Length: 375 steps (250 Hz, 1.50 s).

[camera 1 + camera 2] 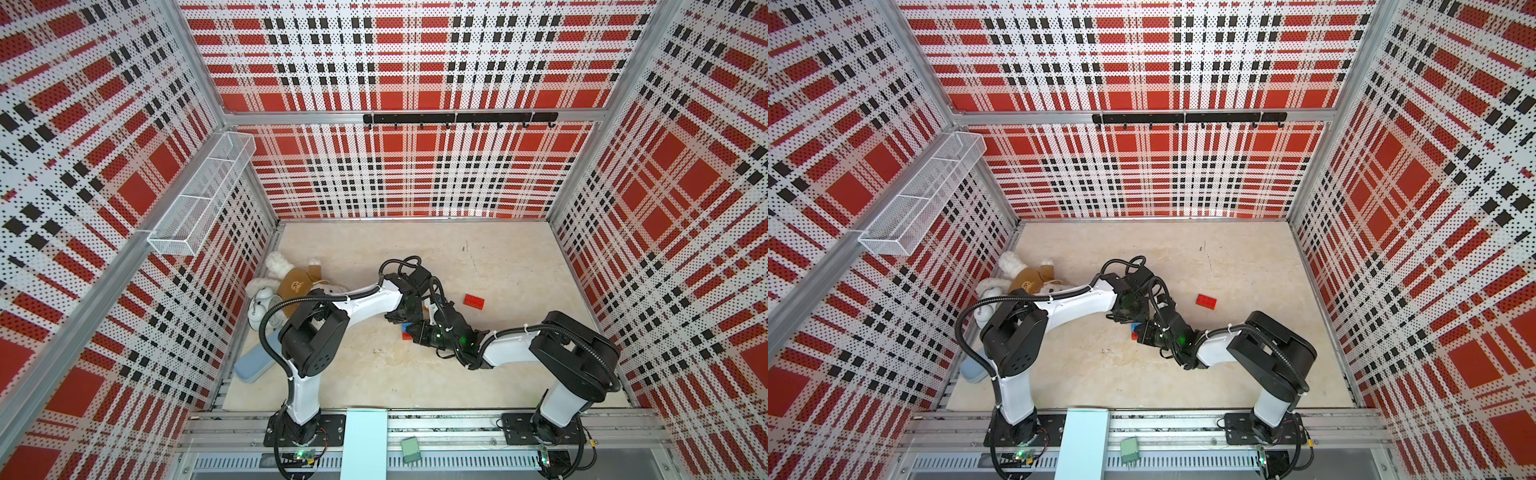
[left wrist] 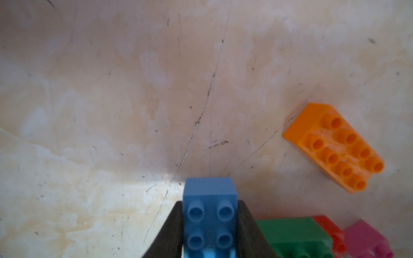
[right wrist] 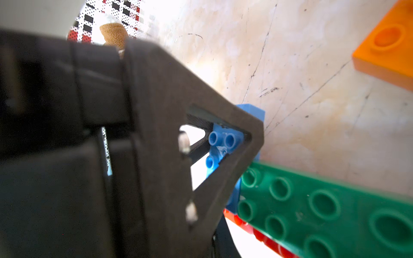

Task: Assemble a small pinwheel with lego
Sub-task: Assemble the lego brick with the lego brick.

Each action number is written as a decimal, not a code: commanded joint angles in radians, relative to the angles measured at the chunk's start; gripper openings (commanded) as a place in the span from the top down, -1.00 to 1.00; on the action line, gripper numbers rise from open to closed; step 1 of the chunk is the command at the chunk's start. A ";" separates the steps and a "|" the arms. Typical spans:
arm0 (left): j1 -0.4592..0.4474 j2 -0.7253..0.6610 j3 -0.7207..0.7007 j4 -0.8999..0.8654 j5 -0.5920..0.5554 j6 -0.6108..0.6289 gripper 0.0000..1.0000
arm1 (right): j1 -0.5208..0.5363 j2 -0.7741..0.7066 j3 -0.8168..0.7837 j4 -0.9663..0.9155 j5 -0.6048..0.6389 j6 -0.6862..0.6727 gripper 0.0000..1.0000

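Far to the left, the teddy bear and the alarm clock lie by the wall, well clear of your work. Next comes your left gripper. Its jaws are closed part-way on the long sides of the blue brick, whose studs face the wrist camera and whose end sticks out past the fingertips. Just beside it on the table is the start of the pinwheel: a green brick lying over a red brick, with the pink square just beyond. The orange brick lies apart, studs up. The step in hand looks like seating the blue arm next to the green one, so bring it down level. Line its underside up with the studs below before you press, and keep the squeeze steady so it does not pivot. Your right gripper crowds in from the right with its jaws fully shut. I cannot tell whether it pins anything, because both top views bury the joint under the wrists; if it is free, brace the base with it. Whether green, red and pink are truly clicked together is unclear. Furthest right sits a loose red brick.
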 commanded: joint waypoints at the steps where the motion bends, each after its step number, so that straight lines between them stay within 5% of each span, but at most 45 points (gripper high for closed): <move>1: -0.033 -0.022 -0.028 -0.014 0.013 -0.012 0.33 | -0.012 0.026 -0.021 -0.141 0.094 0.027 0.95; 167: -0.034 -0.030 -0.034 -0.008 0.022 -0.046 0.14 | 0.003 -0.073 -0.046 0.014 -0.006 -0.063 0.89; 268: -0.001 -0.075 0.014 -0.001 0.041 -0.012 -0.43 | 0.003 -0.223 -0.039 -0.105 -0.062 -0.136 0.75; 311: 0.032 -0.150 0.000 0.007 0.017 0.015 -1.00 | -0.004 -0.367 -0.012 -0.260 -0.024 -0.225 0.59; 375: 0.074 -0.274 -0.047 0.043 -0.013 0.161 -0.99 | -0.083 -0.544 -0.004 -0.472 0.022 -0.304 0.31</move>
